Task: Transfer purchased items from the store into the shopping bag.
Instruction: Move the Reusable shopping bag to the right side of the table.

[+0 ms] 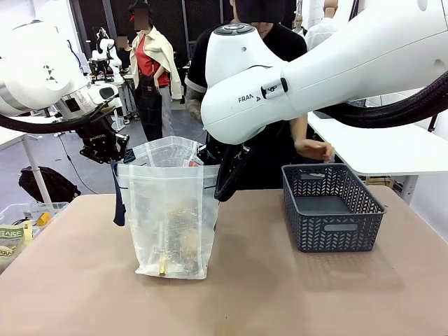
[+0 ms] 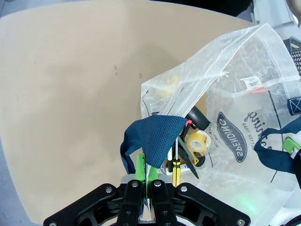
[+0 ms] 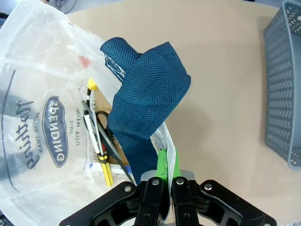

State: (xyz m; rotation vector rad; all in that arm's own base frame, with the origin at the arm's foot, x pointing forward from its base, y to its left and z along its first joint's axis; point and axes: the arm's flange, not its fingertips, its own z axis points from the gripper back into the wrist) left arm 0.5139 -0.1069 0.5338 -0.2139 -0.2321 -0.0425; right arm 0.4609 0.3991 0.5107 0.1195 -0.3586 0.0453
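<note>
Tabletop (image 1: 280, 294): tan, bare in front of me; the things stand toward its middle.
Shopping bag (image 1: 171, 217): stands upright left of centre on the tabletop, mouth held wide, translucent white with a dark blue oval logo and dark blue handles.
Purchased items (image 2: 195, 143): already lying inside the bag; I make out a roll of tape, a yellow-tipped tool and dark scissor-like handles, the rest blurred by the plastic.
My left pincer (image 2: 146, 175): fingers together, clamped on the bag's rim beside its blue handle, on the bag's left side.
My right pincer (image 3: 164, 176): fingers together, clamped on the bag's opposite rim, the blue handle (image 3: 148, 94) folded just above the green pads.
Store (image 1: 332, 206): dark grey slotted basket, right of the bag and well apart from it; its visible floor looks bare.
Person's hand (image 1: 313, 149): hovers over the basket's far rim.
</note>
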